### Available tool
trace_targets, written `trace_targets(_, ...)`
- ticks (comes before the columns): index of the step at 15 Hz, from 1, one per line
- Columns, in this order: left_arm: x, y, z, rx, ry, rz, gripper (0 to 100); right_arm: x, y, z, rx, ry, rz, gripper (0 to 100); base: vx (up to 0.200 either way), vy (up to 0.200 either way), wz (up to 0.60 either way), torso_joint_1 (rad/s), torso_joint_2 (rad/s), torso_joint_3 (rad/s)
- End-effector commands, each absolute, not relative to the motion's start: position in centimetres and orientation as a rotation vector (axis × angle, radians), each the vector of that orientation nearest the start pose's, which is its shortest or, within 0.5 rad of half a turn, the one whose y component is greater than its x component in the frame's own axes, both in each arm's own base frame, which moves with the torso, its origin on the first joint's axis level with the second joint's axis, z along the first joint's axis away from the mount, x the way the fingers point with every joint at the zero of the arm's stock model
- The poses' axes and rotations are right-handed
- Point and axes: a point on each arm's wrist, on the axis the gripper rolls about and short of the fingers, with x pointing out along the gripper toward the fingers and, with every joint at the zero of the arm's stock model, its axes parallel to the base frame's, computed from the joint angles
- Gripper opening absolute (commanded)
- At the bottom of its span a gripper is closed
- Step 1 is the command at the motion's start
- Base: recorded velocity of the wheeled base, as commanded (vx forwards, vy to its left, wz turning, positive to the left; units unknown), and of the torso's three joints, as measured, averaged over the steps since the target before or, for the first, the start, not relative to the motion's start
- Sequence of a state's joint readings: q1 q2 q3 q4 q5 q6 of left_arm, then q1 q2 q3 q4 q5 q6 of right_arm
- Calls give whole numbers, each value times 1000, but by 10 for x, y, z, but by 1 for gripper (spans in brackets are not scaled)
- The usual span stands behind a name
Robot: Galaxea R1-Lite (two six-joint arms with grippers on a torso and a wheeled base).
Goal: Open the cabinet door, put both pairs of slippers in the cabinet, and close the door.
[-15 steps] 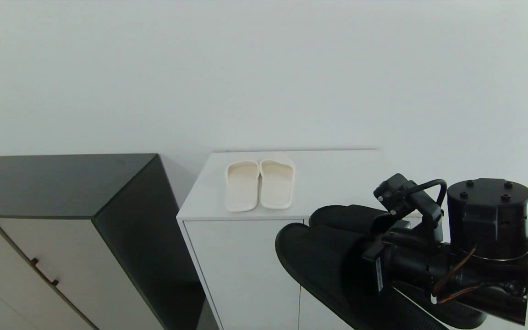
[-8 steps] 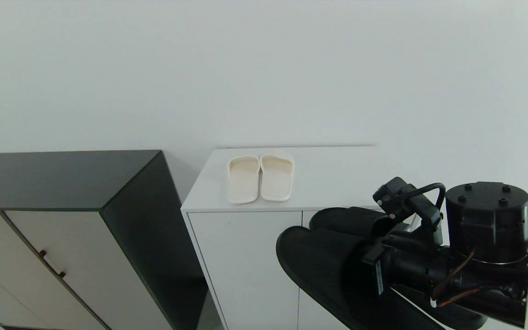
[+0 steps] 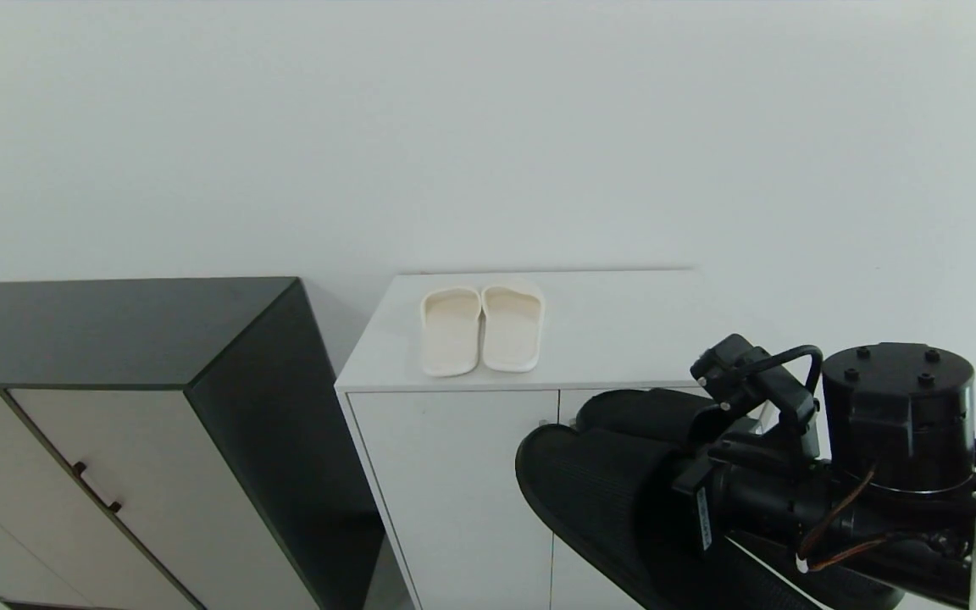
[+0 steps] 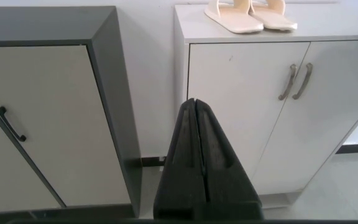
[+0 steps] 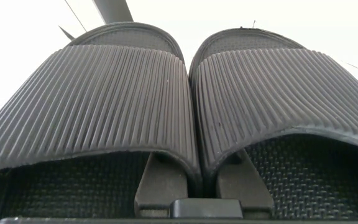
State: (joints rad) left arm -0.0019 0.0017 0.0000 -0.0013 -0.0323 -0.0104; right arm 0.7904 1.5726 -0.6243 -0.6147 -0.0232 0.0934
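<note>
The right gripper point(image 5: 201, 190) grips the black slippers point(image 3: 598, 483) near the shut white cabinet point(image 3: 454, 474), with the cream slippers point(image 3: 481, 329) on its top, so door-opening seems in hand: the closed, empty left gripper point(image 4: 197, 143) must part and take a handle point(image 4: 295, 81).

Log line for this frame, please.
right gripper: holds black slippers | left gripper: shut, empty | white slippers: on cabinet | doors: closed

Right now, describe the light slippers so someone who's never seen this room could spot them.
Find the white two-door cabinet against the wall, right of the dark-topped cabinet. On its top, near the left front edge, the cream slippers lie side by side. They are pale and smooth, unlike the black ribbed pair.
</note>
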Motion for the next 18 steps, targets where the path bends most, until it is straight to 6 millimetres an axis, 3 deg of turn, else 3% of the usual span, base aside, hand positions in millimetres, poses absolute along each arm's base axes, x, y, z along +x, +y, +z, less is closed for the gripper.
trace_targets(1, -23, -1, 76, -9, 0, -34, 0, 184, 185, 168, -48, 351, 745, 0, 0, 0, 0, -27, 56, 46)
trace_targets(10, -23, -1, 76, -9, -1, -31, 0, 184, 186, 168, -50, 350, 745, 0, 0, 0, 0, -209, 499, 288)
trace_targets(11, -23, -1, 76, -5, -1, -31, 100, 184, 186, 168, -50, 350, 745, 0, 0, 0, 0, -212, 569, 315)
trace_targets(18, -23, 0, 76, -9, -1, -28, 100, 179, 185, 161, -59, 366, 754, 0, 0, 0, 0, -189, 504, 316)
